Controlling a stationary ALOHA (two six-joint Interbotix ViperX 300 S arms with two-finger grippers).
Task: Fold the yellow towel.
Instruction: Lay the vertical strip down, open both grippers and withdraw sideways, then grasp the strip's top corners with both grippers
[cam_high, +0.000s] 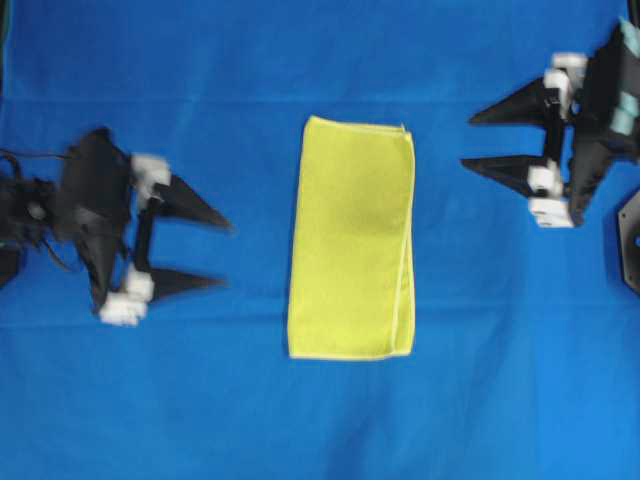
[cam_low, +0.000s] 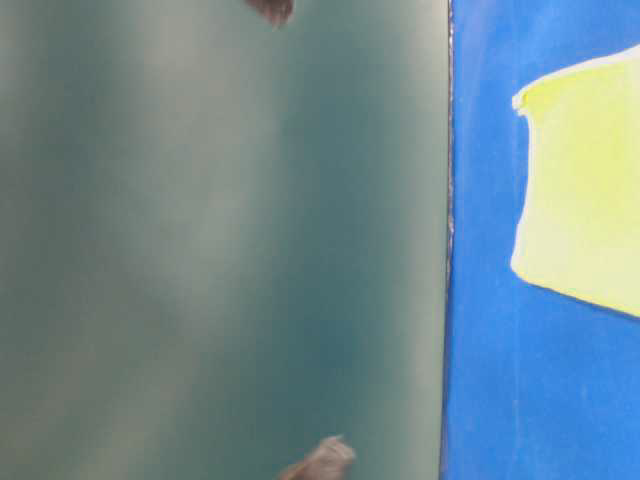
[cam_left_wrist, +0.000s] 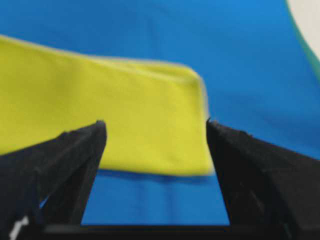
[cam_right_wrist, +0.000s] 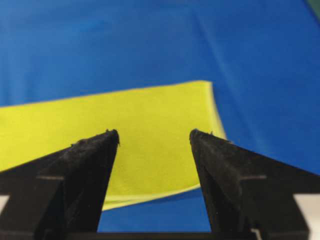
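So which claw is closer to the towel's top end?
The right gripper. It sits level with the top end of the towel; the left gripper is lower, beside the middle. Both are open.

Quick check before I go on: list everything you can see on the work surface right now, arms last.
yellow towel: one, lemon yellow, middle of the surface, lying as a folded rectangle, touched by neither gripper.
blue cloth: one, bright blue, covering the surface under the towel.
black plate: one, black, partly cut off at the right edge of the overhead view; cannot tell what it is.
left gripper: one, black, left of the towel, open, empty.
right gripper: one, black, right of the towel, open, empty.
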